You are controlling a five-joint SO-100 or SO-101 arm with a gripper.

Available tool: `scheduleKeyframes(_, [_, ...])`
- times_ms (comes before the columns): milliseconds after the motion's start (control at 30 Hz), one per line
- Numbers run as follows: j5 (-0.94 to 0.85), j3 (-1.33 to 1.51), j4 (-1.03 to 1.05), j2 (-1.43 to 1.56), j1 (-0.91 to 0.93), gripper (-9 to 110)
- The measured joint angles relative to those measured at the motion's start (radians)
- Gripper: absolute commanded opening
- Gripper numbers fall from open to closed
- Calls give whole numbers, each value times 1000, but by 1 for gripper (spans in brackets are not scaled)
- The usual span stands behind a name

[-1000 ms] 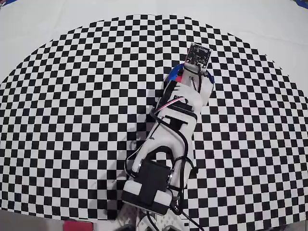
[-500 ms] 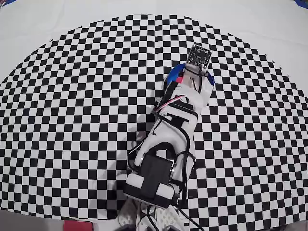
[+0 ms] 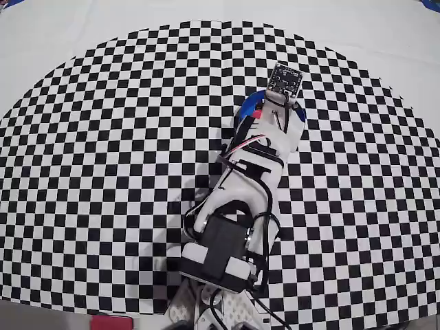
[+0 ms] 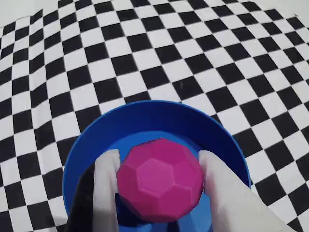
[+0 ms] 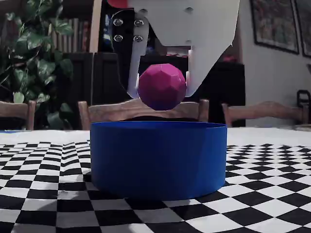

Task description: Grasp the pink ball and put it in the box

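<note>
Your gripper (image 5: 163,87) is clamped on the ball (image 5: 162,86), one white finger (image 4: 106,188) pressing each side. In the fixed view you see the ball hanging clear above the box (image 5: 158,158) rim; the overhead view hides it under the arm (image 3: 251,179), leaving only a blue sliver (image 3: 245,108) at about 1 o'clock from the mat's (image 3: 103,172) centre. In the wrist view the ball (image 4: 159,180) shows flat matte magenta facets, over the smooth, round, blue box (image 4: 145,121) on the checkered mat.
</note>
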Motion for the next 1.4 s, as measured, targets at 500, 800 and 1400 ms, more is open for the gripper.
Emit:
scheduleKeyframes(500, [0, -15, -9, -35, 9, 0])
scheduleKeyframes(800, [0, -51, -12, -52, 9, 0])
scheduleKeyframes(1400, [0, -54, -12, -77, 11, 0])
